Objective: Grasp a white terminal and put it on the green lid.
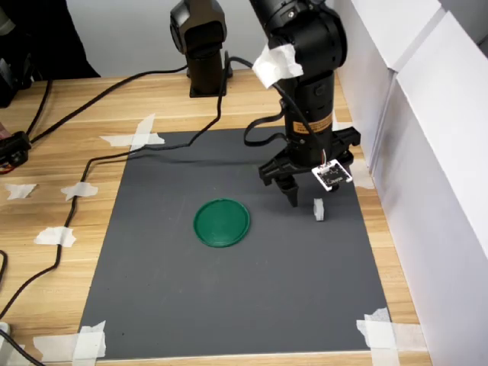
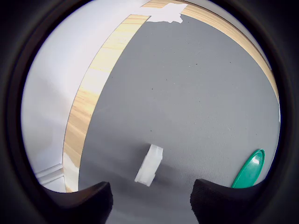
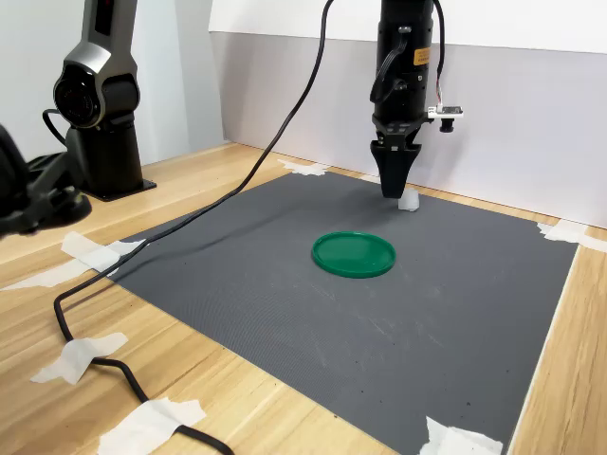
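Observation:
The white terminal (image 1: 319,210) stands on the grey mat (image 1: 229,297), to the right of the green lid (image 1: 222,223) in the first exterior view. My gripper (image 1: 308,195) points down just behind the terminal and hangs low over the mat, open. In the wrist view the terminal (image 2: 149,164) lies a little beyond the gap between the two dark fingertips (image 2: 93,201), not touching them, and the green lid (image 2: 250,170) shows at the frame's edge. In the second exterior view the gripper (image 3: 394,186) is right next to the terminal (image 3: 409,199), behind the lid (image 3: 354,254).
A white wall (image 1: 427,152) runs close along the mat's right side in the first exterior view. A black stand (image 1: 200,46) is at the back, and a black cable (image 1: 99,164) crosses the mat's far left corner. White tape (image 1: 379,329) holds the mat's corners.

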{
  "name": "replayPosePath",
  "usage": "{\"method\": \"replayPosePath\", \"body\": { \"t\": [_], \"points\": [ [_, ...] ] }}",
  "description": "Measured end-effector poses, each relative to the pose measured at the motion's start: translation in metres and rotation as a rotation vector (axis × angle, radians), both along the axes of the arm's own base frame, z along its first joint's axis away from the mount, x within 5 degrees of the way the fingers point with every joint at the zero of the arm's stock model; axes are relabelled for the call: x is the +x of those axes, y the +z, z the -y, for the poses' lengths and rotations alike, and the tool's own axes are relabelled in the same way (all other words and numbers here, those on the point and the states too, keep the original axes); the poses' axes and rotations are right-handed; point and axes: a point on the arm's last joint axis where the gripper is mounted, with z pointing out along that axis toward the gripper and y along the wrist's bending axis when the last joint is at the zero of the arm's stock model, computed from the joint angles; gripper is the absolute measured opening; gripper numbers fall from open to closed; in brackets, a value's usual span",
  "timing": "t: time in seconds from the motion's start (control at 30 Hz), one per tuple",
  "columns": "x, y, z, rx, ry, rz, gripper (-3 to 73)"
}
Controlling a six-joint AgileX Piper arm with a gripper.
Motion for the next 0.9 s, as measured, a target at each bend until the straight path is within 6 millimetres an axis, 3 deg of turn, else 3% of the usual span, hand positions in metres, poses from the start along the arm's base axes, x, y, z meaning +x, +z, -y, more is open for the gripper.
{"method": "replayPosePath", "body": {
  "t": [0.33,0.57,0.9],
  "points": [
    [0.005,-0.012,-0.002,0.000,-0.010,-0.003,70.1],
    [0.007,-0.012,-0.003,0.062,-0.249,-0.026,70.1],
    [0.011,-0.011,-0.005,0.095,-0.285,0.010,69.7]
  ]
}}
